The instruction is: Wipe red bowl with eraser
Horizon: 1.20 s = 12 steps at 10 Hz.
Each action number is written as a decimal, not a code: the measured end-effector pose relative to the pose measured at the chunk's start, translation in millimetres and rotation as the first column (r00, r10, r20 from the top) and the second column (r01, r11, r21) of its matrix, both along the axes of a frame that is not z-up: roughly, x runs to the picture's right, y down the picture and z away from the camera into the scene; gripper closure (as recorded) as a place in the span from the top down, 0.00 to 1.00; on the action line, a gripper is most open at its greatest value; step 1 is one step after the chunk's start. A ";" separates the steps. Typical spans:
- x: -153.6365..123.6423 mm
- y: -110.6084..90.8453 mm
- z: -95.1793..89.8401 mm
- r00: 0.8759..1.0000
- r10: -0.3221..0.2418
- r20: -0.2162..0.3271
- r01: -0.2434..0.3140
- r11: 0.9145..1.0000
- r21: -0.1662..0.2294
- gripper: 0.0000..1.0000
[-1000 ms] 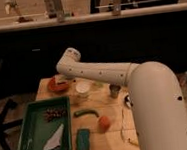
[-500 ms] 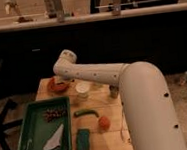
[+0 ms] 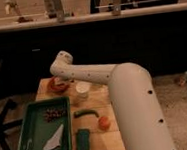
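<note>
The red bowl (image 3: 54, 86) sits at the table's back left corner, orange-red and shallow. My white arm reaches in from the right, bends at its elbow (image 3: 61, 61) and drops toward the bowl. The gripper (image 3: 59, 81) shows only as a dark shape low over the bowl, mostly behind the arm, and it is shut. The eraser is hidden; I cannot tell whether the gripper holds it.
A white cup (image 3: 82, 91) stands right of the bowl. A green tray (image 3: 28, 127) at front left holds a dark cluster (image 3: 53, 114) and a white napkin (image 3: 54, 139). A green vegetable (image 3: 86, 112), an orange fruit (image 3: 104, 122) and a teal sponge (image 3: 83, 139) lie on the wooden table (image 3: 103, 145).
The elbow has swung left, bringing the arm over the red bowl. The forearm now covers the table's back right, where a small dark cup showed earlier.
</note>
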State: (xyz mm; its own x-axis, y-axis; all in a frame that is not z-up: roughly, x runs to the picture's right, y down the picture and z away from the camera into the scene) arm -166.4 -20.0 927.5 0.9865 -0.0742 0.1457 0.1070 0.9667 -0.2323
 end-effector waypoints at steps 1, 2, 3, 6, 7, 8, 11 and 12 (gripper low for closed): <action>-0.2 6.2 7.8 1.000 -0.012 -0.013 0.011 1.000 -0.016 0.00; -0.6 9.1 10.9 1.000 -0.017 -0.018 0.017 1.000 -0.025 0.00; -1.2 11.2 13.8 0.999 -0.025 -0.024 0.024 0.999 -0.035 0.00; -5.4 7.9 19.4 0.999 -0.032 -0.031 0.031 0.999 -0.041 0.00; -9.0 2.8 19.6 0.999 -0.034 -0.029 0.033 0.999 -0.036 0.00; -15.5 -2.6 20.0 0.999 -0.039 -0.025 0.038 0.999 -0.030 0.00; -37.9 -8.1 20.4 0.998 -0.065 -0.006 0.065 0.998 -0.027 0.00; -46.1 -4.4 18.8 0.997 -0.083 0.004 0.083 0.996 -0.032 0.00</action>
State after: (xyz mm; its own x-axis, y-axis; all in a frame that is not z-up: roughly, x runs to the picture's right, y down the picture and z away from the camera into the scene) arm -212.5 -24.4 946.3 0.9768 -0.1508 0.1520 0.1870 0.9466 -0.2626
